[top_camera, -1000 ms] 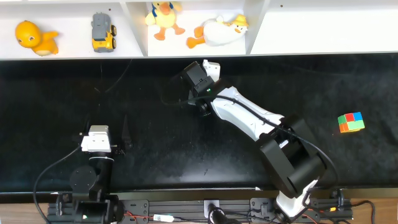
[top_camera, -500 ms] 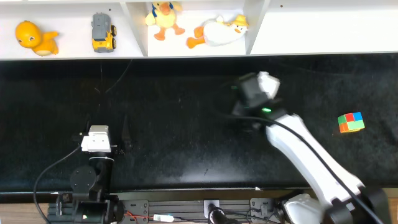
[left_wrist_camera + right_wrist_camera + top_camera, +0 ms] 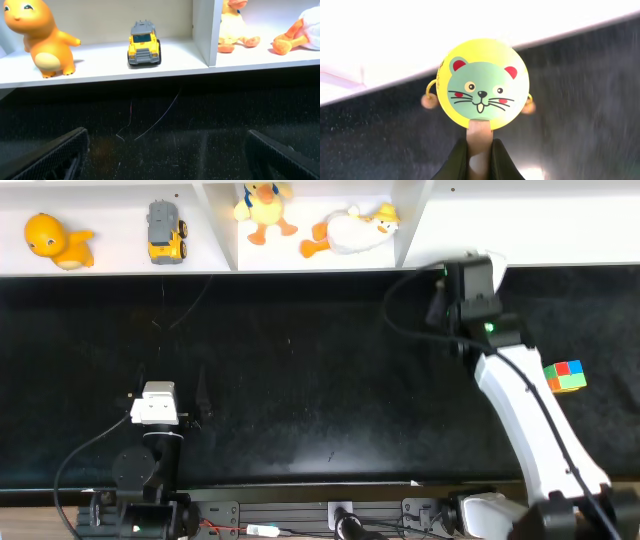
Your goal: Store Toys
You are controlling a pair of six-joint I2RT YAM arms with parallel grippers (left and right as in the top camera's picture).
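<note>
Yellow rattle (image 3: 481,90) is clamped by its handle in the right gripper (image 3: 479,152), which has swung from mat (image 3: 300,380) centre to 1 o'clock, facing the shelf (image 3: 530,225); stowing likely follows. Left gripper (image 3: 165,145) sits wide open, unloaded.

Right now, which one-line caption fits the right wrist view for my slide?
Right gripper grips a yellow drum toy with a cat face by its handle, in front of the white shelf.
</note>
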